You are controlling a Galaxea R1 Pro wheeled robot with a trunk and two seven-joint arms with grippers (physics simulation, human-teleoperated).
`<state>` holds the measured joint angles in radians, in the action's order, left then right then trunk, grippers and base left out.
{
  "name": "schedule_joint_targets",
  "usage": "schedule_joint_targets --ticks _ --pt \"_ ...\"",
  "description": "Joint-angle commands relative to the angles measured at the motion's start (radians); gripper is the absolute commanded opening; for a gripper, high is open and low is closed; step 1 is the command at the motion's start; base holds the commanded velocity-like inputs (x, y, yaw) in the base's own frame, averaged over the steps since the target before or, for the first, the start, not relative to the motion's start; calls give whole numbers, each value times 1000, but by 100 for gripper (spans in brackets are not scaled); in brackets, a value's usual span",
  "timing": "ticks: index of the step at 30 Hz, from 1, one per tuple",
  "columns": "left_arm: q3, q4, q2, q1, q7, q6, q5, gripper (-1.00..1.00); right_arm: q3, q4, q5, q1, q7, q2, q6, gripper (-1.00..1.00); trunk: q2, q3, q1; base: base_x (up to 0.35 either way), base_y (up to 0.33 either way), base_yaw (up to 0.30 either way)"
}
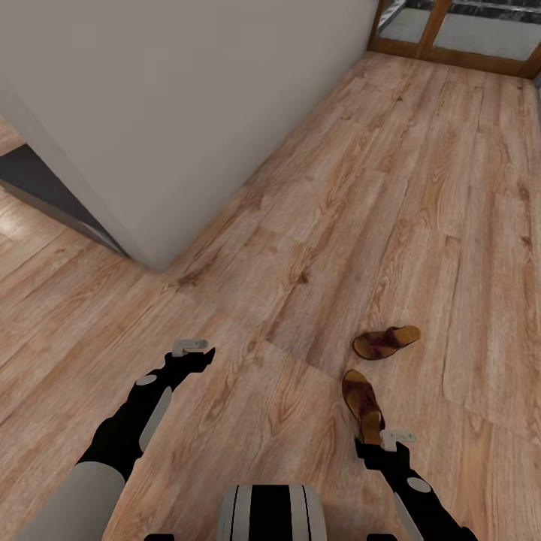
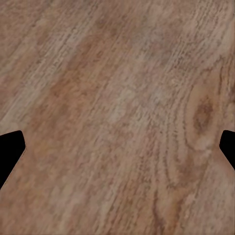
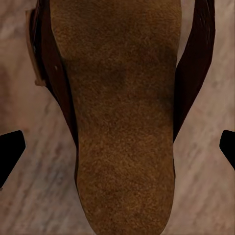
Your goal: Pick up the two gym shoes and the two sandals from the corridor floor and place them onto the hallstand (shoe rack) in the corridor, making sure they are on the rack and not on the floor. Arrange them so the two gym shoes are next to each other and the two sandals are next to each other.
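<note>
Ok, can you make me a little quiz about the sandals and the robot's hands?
1. True or false: both sandals lie on the wood floor.
2. Which hand hangs right over a sandal? A) left hand B) right hand
3. Fill in: under the left hand there is bare ____.

Key
1. True: the near sandal and the far sandal both rest on the planks.
2. B: the right wrist view looks straight down on its tan footbed, fingers spread at either side.
3. floor.

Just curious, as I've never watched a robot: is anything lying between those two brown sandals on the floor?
No. In the head view, bare wood floor separates the nearer sandal from the farther sandal.
</note>
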<state>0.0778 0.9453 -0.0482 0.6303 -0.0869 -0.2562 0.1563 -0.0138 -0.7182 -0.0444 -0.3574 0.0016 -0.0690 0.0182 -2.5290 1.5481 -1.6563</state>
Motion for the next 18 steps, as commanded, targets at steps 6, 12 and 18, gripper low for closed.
schedule_joint_targets --ticks 6,12,18 --pt "3 1 -1 0 0 -3 9 100 -1 -5 -5 0 0 0 2 100 0 1 0 17 12 0" --pt "31 1 -1 1 1 -5 9 100 -3 -6 -4 0 0 0 3 100 0 1 0 2 1 0" --pt "40 1 -2 2 0 -6 12 100 -4 -6 -5 0 1 -1 6 100 -1 13 -1 0 0 0"
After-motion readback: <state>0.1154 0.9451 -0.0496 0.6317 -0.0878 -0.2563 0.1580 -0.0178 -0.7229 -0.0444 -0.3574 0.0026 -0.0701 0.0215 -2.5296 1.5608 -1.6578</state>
